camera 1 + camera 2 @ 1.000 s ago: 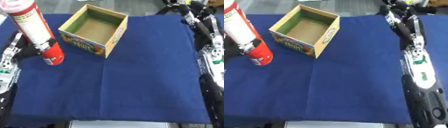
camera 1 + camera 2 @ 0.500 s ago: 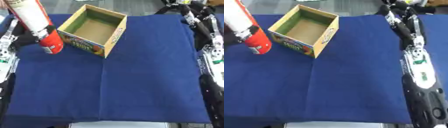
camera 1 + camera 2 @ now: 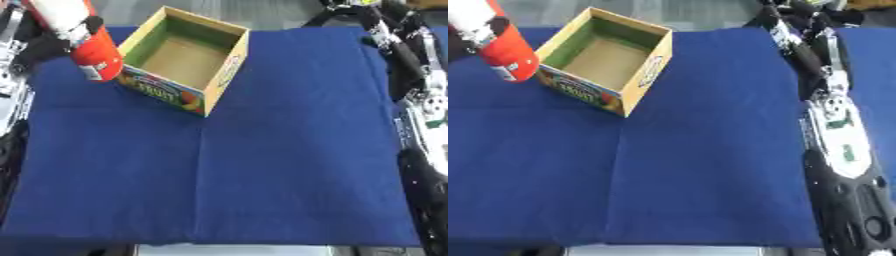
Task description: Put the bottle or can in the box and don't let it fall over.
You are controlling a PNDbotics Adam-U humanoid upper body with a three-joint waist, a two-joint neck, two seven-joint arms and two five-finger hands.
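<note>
A red bottle [image 3: 96, 55] with a white upper part hangs at the far left, tilted, its top cut off by the picture's edge. My left hand [image 3: 44, 49] is shut on it, one dark finger [image 3: 89, 22] curling across the white part. The bottle's red lower end sits just left of the open cardboard box [image 3: 223, 70], close to its left wall. The box has a green inside, a brown floor [image 3: 179, 60] with nothing in it, and a fruit print on its front. My right arm [image 3: 833, 107] runs up the right side; its hand [image 3: 802, 10] shows at the top edge.
A dark blue cloth [image 3: 262, 170] covers the table, with a fold line down its middle. Its front edge [image 3: 262, 244] runs along the bottom of the view. My left arm's silver and black links [image 3: 10, 60] stand at the left edge.
My left hand has carried the bottle up and away from me, bringing its red end beside the box's left wall. The box and right arm have stayed put.
</note>
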